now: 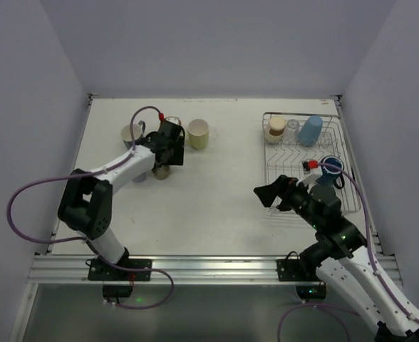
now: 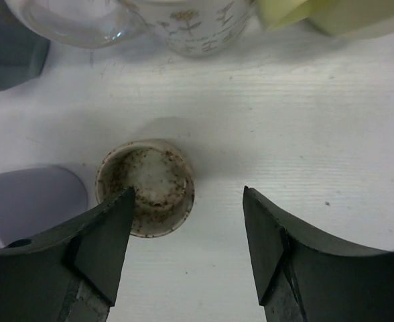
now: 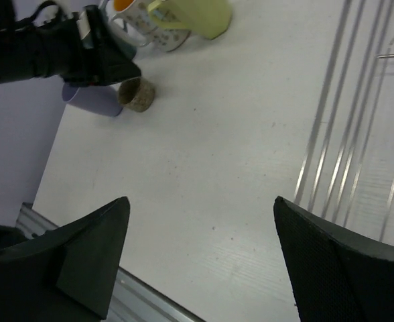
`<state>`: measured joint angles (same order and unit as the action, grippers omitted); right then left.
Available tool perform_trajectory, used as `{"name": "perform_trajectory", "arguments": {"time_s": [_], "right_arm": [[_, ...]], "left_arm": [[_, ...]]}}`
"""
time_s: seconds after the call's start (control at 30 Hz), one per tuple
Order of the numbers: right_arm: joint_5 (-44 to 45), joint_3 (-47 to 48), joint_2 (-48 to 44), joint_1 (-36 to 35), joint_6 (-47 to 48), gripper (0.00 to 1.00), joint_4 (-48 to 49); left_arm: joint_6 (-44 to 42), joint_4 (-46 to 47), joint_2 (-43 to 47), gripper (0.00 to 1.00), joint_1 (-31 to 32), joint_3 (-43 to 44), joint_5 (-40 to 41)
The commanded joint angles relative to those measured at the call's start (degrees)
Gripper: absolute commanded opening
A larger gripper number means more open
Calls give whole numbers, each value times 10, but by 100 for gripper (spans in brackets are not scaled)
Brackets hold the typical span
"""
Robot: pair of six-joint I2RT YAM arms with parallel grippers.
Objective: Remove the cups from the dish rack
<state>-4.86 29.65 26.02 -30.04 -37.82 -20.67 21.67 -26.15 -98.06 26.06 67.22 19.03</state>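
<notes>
My left gripper [image 2: 188,191] is open and empty, low over the table at the far left [image 1: 165,158]. A speckled beige cup [image 2: 145,188] stands upright just off its left finger, also seen from above [image 1: 161,172]. A lavender cup [image 2: 29,201] stands left of it. A white flowered mug [image 2: 197,27], a dark grey mug and a pale yellow mug [image 1: 198,133] stand beyond. My right gripper [image 3: 202,201] is open and empty over the bare table, left of the dish rack [image 1: 277,191]. The rack holds a beige cup [image 1: 276,128], a glass [image 1: 293,125], a light blue tumbler [image 1: 311,130] and a navy cup [image 1: 330,171].
The rack's wires [image 3: 344,134] run along the right of the right wrist view. The dark grey mug [image 1: 131,133] stands by the table's left edge. A metal rail [image 1: 195,267] borders the near edge.
</notes>
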Motion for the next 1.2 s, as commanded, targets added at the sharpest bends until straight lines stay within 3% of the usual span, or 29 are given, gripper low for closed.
{"name": "perform_trajectory", "arguments": {"time_s": [0.0, 0.1, 0.2, 0.3, 0.43, 0.57, 0.8, 1.17], "right_arm": [[160, 49, 15, 1, 3, 86, -55], [266, 83, 44, 18, 3, 71, -80], [322, 103, 87, 57, 5, 69, -96], [340, 118, 113, 132, 17, 76, -97], [379, 142, 152, 220, 53, 95, -95], [353, 161, 220, 295, 91, 99, -74], [219, 175, 300, 384, 153, 99, -15], [109, 190, 433, 453, 260, 99, 65]], "left_arm": [[1, 36, 113, 70, 4, -3, -73], [-13, 58, 203, 70, 42, -16, -128], [-29, 72, 287, 71, 100, -39, -167], [-26, 76, 370, 73, 124, -80, -231], [-32, 68, 472, 76, 124, -139, -242], [-38, 71, 558, 79, 125, -211, -291], [-60, 69, 612, 85, 125, -269, -312], [-69, 54, 654, 89, 213, -273, -254]]}}
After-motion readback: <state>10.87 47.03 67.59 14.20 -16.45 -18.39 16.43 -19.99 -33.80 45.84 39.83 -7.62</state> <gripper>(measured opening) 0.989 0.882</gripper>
